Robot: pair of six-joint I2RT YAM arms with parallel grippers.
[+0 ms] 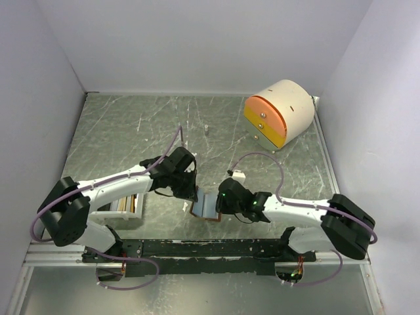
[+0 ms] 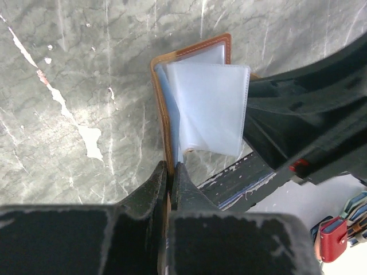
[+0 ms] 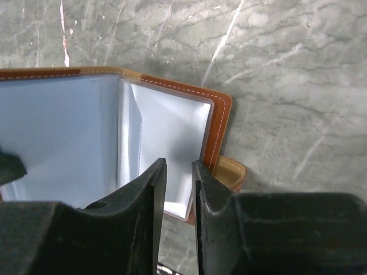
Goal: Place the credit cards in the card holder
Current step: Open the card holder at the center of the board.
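At the near edge, the dark mounting rail carries both arm bases. Just beyond it on the left, partly under the left arm, sits a small white tray with the credit cards standing in it on edge. As far as I can see, none has left it.

In the near middle of the table the card holder lies spread open between the two arms, its rust-brown cover underneath and its pale blue-grey pockets facing up. The left gripper has its fingers pressed together on the holder's left brown edge, holding it up off the table. The right gripper is over the right half with its fingers close together and only a narrow gap between them. I cannot tell whether they nip a leaf. The clear sleeves fan out toward it and look empty.

I judge the task to be at its opening step. The holder is held open, no card is in a pocket or in a gripper, and every card has yet to be carried over.

The table is a grey-green marbled sheet, scratched and chipped white in places. Far right stands a cream-and-orange round drawer unit. Plain white walls close in the left, far and right sides.
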